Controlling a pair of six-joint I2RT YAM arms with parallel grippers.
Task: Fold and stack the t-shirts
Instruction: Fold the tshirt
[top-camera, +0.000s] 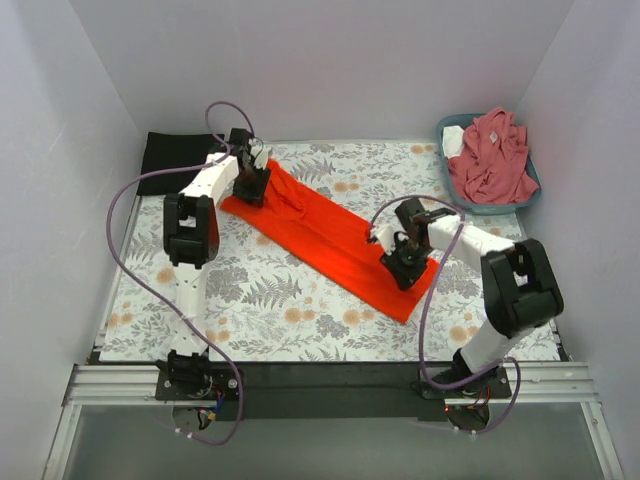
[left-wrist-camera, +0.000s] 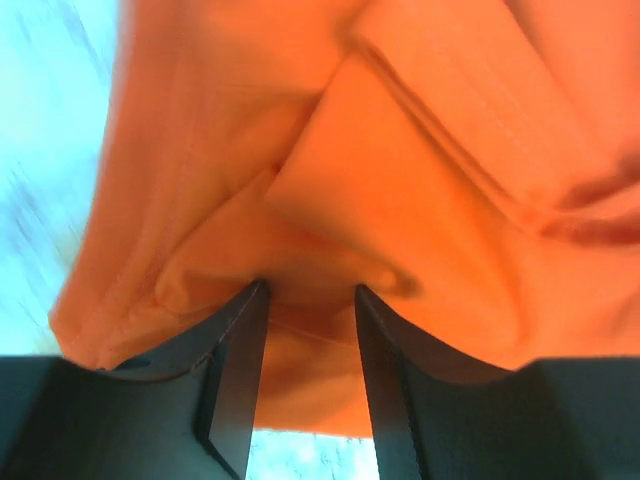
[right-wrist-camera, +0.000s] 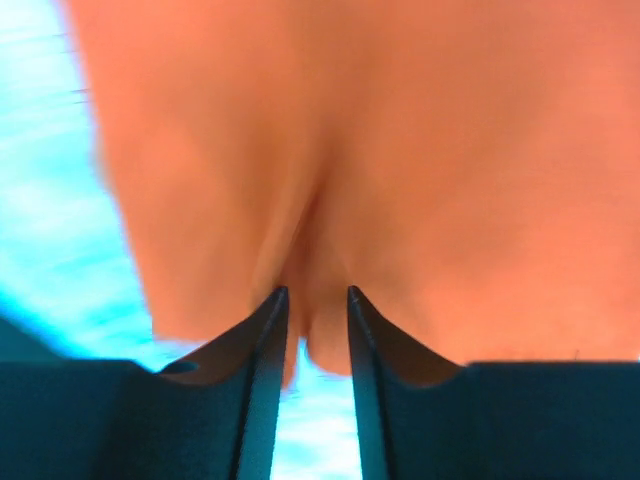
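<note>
1. The bright orange-red cloth t-shirt (top-camera: 330, 235) lies as a long, narrow folded strip, slanting across the floral table covering (top-camera: 270, 290) from far left to near right.
2. The left gripper (top-camera: 252, 185) is part open on a bunched fold at the strip's far end.
3. The right gripper (top-camera: 403, 268) is part open around a ridge of cloth at its near end.
4. A crumpled dusty-pink shirt (top-camera: 495, 155) fills the blue-grey plastic basket (top-camera: 530, 195) at far right.
5. A black folded shirt (top-camera: 170, 160) lies at the far-left corner.
</note>
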